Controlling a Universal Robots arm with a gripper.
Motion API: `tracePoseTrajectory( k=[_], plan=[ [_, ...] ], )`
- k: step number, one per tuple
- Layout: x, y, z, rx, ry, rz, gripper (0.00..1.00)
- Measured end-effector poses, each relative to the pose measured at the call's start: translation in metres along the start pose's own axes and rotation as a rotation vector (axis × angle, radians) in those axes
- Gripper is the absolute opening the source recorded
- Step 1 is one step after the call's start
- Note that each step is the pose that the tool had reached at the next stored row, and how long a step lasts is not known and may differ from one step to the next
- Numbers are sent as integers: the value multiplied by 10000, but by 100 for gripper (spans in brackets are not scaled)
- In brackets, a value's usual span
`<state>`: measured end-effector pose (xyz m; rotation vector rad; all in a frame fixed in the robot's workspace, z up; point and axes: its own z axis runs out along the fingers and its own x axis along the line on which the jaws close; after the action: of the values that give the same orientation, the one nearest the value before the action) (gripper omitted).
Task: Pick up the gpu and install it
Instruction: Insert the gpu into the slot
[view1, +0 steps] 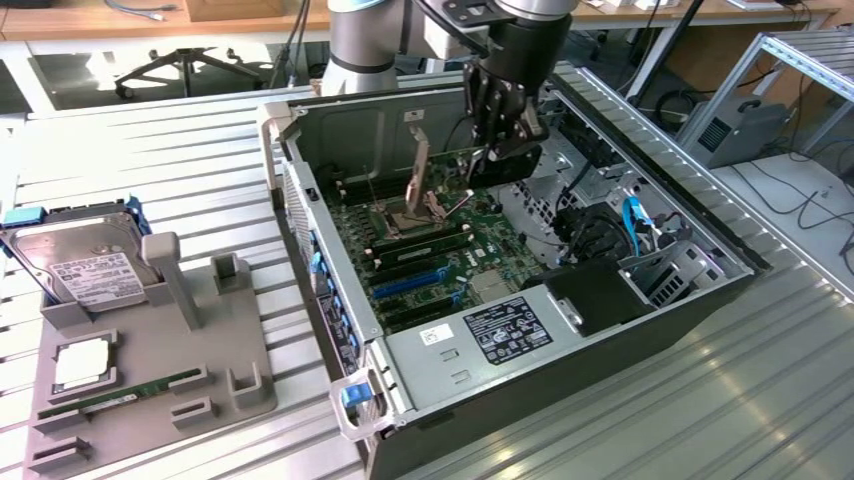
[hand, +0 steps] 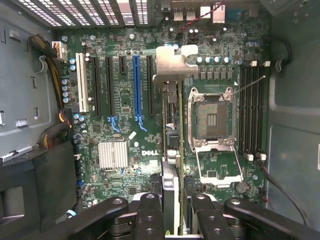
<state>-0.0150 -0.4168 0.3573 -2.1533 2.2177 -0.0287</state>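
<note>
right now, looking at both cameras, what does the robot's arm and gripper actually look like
The arm is a thick silver-grey metal tube with a rounded joint, topped by a light blue cap. The gripper is black, built from jointed link bars. In the wrist view its fingers are matte black segments with round pivot screws. No markings can be made out.

Ribbed metal tabletop (view1: 160, 140), office chair (view1: 180, 62) behind, wooden desks (view1: 120, 22) beyond.
</note>
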Motion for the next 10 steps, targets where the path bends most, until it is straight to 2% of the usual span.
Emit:
tracePoseTrajectory(
  k=[10],
  plan=[
    [54,-1,1,1,0,0,27]
  ],
)
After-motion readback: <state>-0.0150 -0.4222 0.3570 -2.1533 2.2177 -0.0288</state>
